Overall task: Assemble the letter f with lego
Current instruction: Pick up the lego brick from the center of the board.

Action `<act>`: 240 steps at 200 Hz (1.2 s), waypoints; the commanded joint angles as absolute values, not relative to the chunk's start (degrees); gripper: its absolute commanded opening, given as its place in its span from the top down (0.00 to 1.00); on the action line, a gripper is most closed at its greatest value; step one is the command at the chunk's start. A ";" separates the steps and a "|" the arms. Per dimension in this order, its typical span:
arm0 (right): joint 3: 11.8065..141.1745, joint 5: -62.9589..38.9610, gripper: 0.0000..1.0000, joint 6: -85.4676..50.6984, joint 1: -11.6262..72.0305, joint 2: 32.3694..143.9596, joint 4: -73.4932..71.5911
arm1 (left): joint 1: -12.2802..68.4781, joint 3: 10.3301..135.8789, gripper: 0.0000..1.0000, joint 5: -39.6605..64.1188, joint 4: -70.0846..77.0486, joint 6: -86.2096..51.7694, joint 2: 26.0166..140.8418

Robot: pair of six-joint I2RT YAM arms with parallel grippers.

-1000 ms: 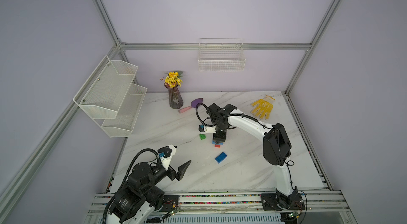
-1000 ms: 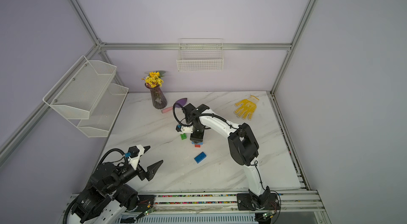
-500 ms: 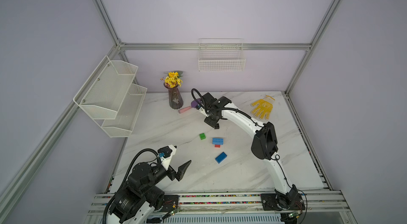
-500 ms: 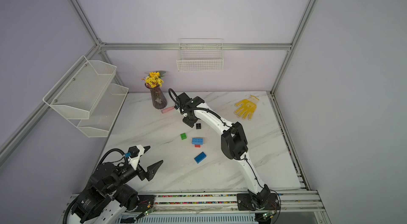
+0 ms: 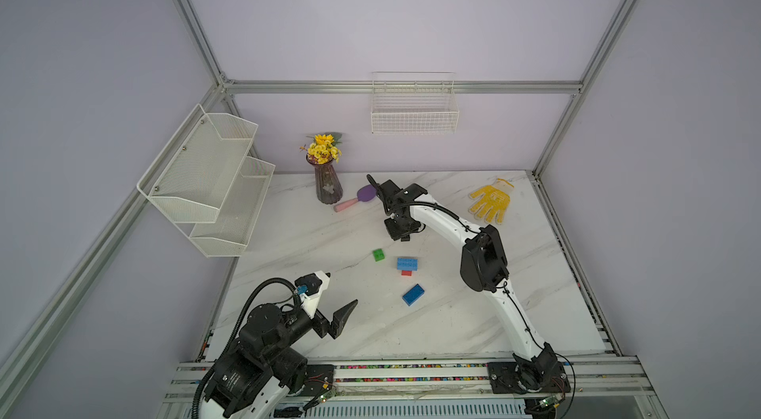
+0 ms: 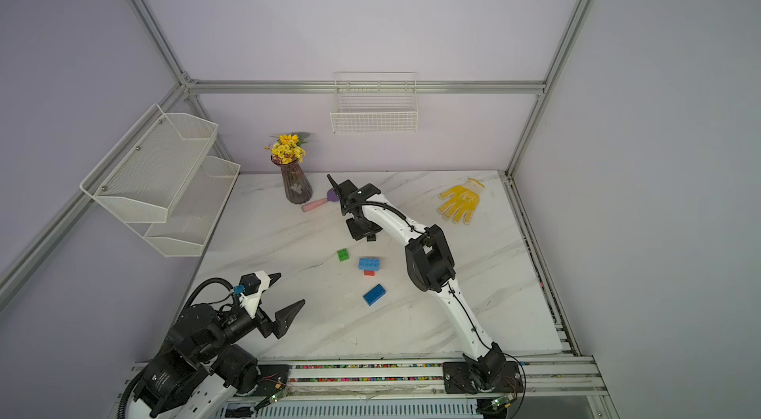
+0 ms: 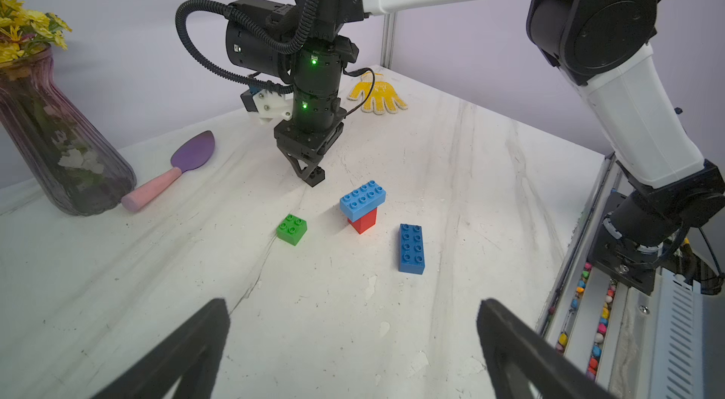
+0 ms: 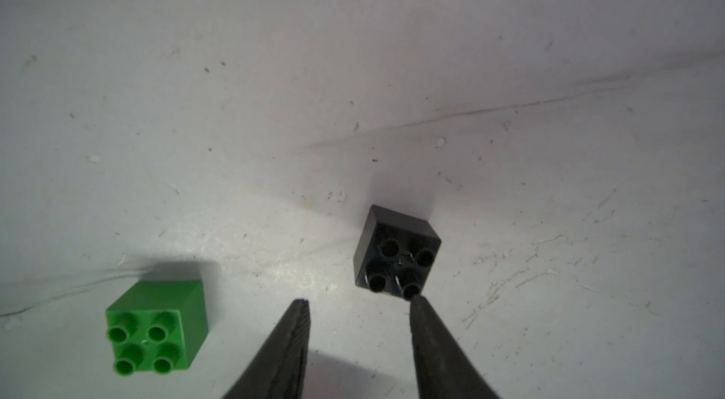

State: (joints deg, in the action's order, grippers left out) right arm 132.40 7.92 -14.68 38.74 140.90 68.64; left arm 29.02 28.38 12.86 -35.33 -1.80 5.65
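We're on the black brick point(image 8: 396, 256) pickup.
right hand point(image 8: 359, 300) apart, brick just beyond its tips, middle of the surface point(image 5: 453, 326), toward back edge from light blue brick point(image 7: 363, 197) on red brick point(image 7: 363, 223); we reckon next: straddle, close. left hand point(image 7: 352, 301) wide apart, front-left corner.

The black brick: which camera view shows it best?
The right wrist view: the black brick sits close up, all four studs clear, just beyond the right gripper. The left wrist view shows it small against that gripper's tips. In both top views only a dark speck shows.
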 commanded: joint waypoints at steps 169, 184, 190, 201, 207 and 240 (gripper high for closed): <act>127.35 5.41 0.49 -20.53 35.07 140.56 63.72 | 29.36 27.86 0.00 14.05 -33.75 0.01 5.89; 128.00 5.19 0.49 -20.20 35.09 141.12 63.57 | 29.36 27.81 0.00 13.89 -33.75 0.00 6.02; 128.29 5.07 0.49 -20.05 35.02 141.39 63.53 | 29.36 27.81 0.00 13.89 -33.76 0.00 6.06; 129.05 4.86 0.49 -20.04 34.90 141.92 63.84 | 29.36 27.77 0.00 13.92 -33.63 0.00 6.15; 129.26 4.76 0.49 -19.83 34.89 142.11 63.74 | 29.36 27.77 0.00 13.92 -33.66 0.00 6.14; 130.08 4.60 0.53 -19.21 34.55 143.02 63.96 | 29.36 27.77 0.00 13.72 -33.66 0.00 6.24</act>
State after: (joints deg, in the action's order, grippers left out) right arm 128.44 4.95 -19.07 34.96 141.56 64.38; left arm 29.02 28.38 13.21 -35.31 -1.80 5.63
